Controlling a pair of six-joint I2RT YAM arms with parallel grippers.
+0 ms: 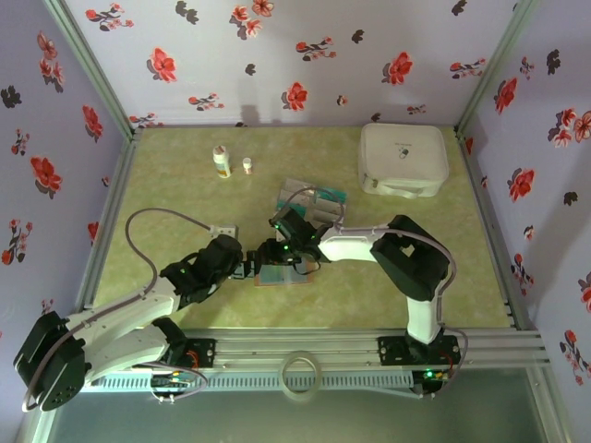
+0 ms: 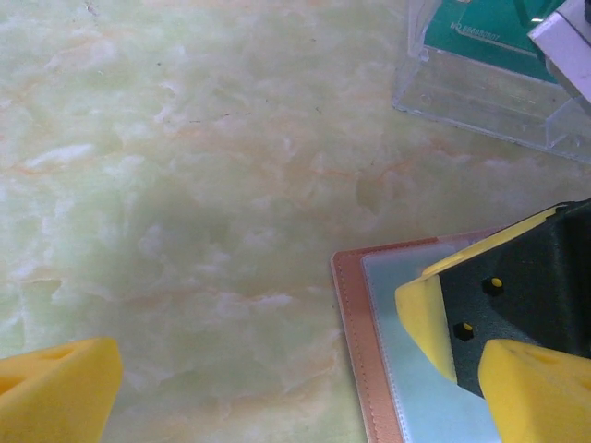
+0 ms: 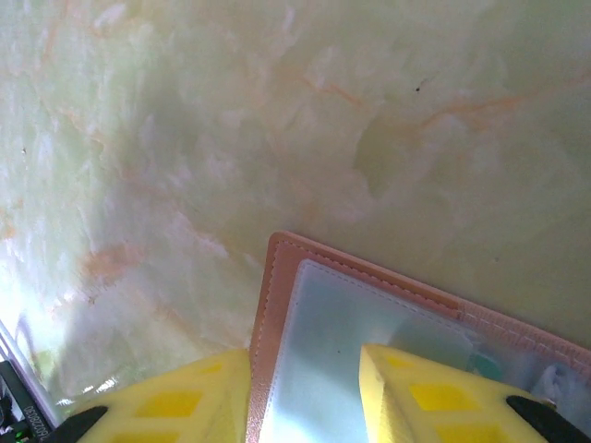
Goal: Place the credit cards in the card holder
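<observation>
The card holder (image 1: 286, 275) lies open and flat on the marbled table, a pinkish-brown leather border (image 3: 277, 305) round a clear sleeve. A sliver of teal shows inside that sleeve at the right. My right gripper (image 3: 305, 406) hovers low over the holder's left edge, part open: one pad sits outside the border, the other over the sleeve. My left gripper (image 2: 295, 383) stands wide open just left of the holder (image 2: 355, 314), holding nothing. The right arm's yellow finger (image 2: 425, 314) shows over the sleeve. Teal credit cards (image 2: 480, 32) rest in the clear tray (image 2: 480, 97).
Behind the holder stands the clear plastic tray (image 1: 314, 203) with cards. A large white rounded case (image 1: 403, 159) sits at the back right. Two small bottles (image 1: 222, 161) (image 1: 247, 165) stand at the back left. Floral walls enclose the table.
</observation>
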